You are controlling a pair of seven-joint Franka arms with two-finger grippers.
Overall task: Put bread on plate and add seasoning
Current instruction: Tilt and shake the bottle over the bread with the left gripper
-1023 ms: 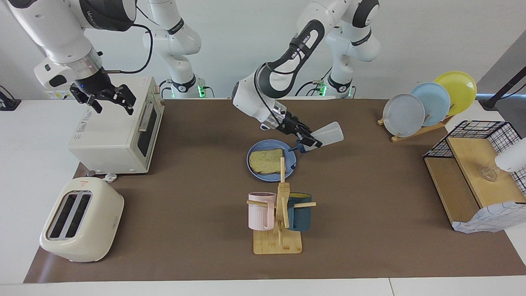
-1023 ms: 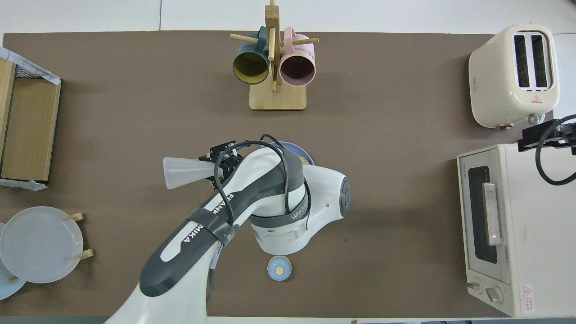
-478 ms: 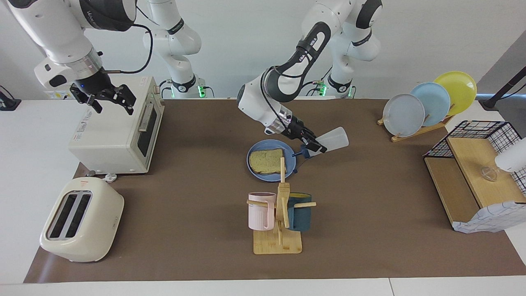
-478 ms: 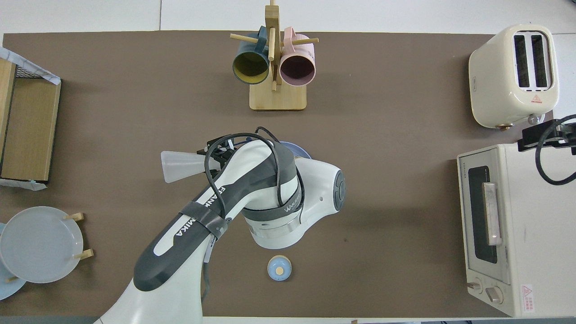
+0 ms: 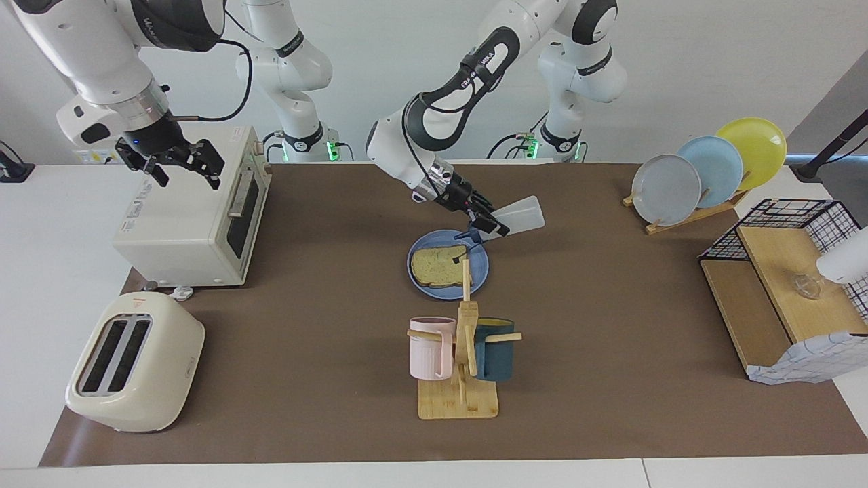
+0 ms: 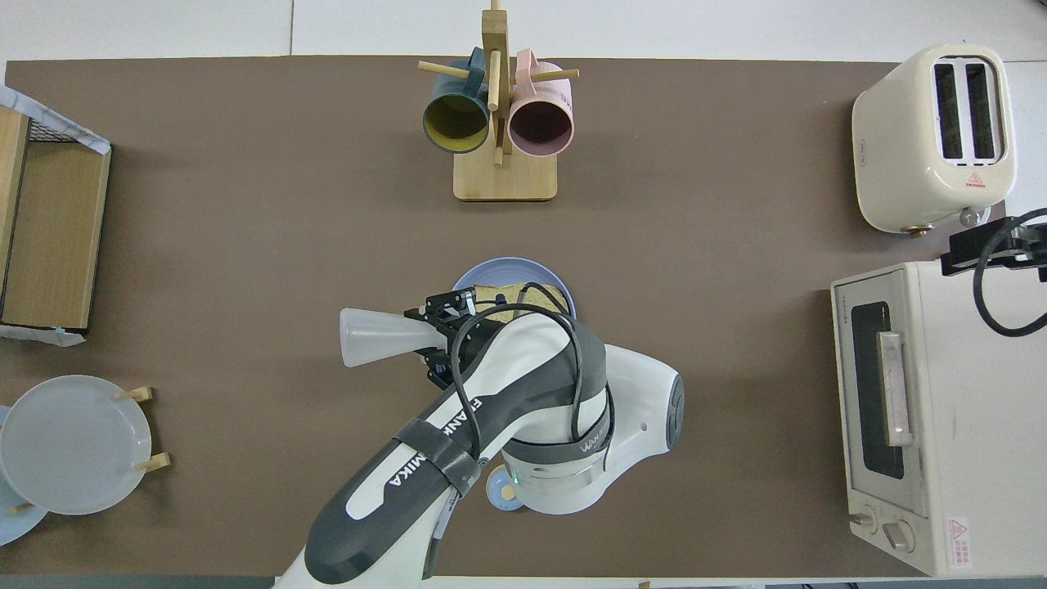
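The bread (image 5: 439, 265) is lying flat on the plate (image 5: 481, 268), covering the part of it toward the right arm's end. The plate is sitting on the brown mat (image 5: 597, 379) near the middle of the worktop, between the mug tree (image 5: 462, 352) and the edge where the robots stand.

The left gripper (image 5: 489, 224) is hanging over the plate's rim on the robots' side, its fingers clamped tight on the neck of the seasoning (image 5: 521, 215). The bottle is being held tipped over, capped end low and pointing at the plate, pale body slanting up toward the left arm's end of the worktop. Its dark stopper (image 5: 460, 255) is dangling on its tether above the bread; whether it is touching the bread cannot be told.

The right gripper (image 5: 178, 160) is waiting in the air over the toaster oven (image 5: 196, 210) at the right arm's end, fingers spread wide and holding nothing.

A cream toaster (image 5: 135, 362) is standing at the corner of the mat farthest from the robots on that same end. A rack of plates (image 5: 705, 173) and a wire shelf (image 5: 786, 291) are occupying the left arm's end. A small bell (image 6: 496, 491) is showing partly under the left arm in the overhead view, near the robots' edge.
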